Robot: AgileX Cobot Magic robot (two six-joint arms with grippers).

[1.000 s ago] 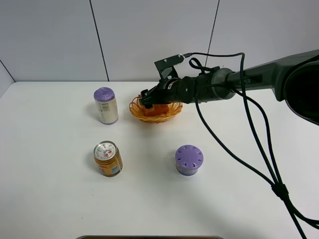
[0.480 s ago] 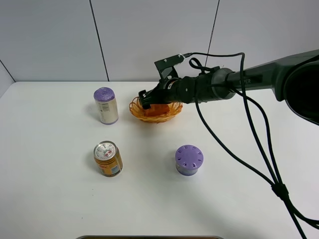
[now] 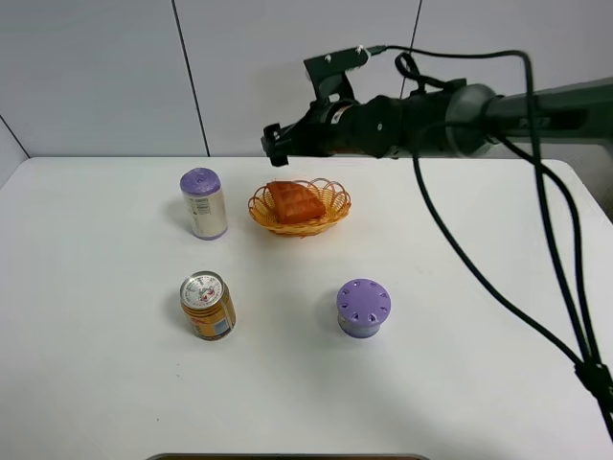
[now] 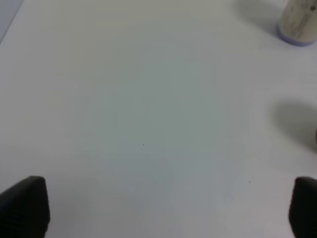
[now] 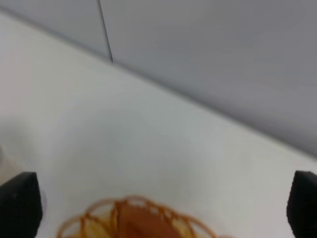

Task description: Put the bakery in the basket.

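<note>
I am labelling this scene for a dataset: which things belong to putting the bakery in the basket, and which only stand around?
Belong to the job: waffle, basket, right end effector.
Only standing around: white can with purple top, orange can, purple tin.

White table (image 3: 115, 383); basket (image 3: 299, 228) upper centre; purple-capped can (image 3: 203, 203) (upright) to its left; orange can (image 3: 208, 307) lower left; purple tin (image 3: 363, 308) lower centre.

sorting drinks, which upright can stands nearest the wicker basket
The pale cylindrical can with the purple top, beside the orange wicker basket; the orange metal can stands farther off.
</note>
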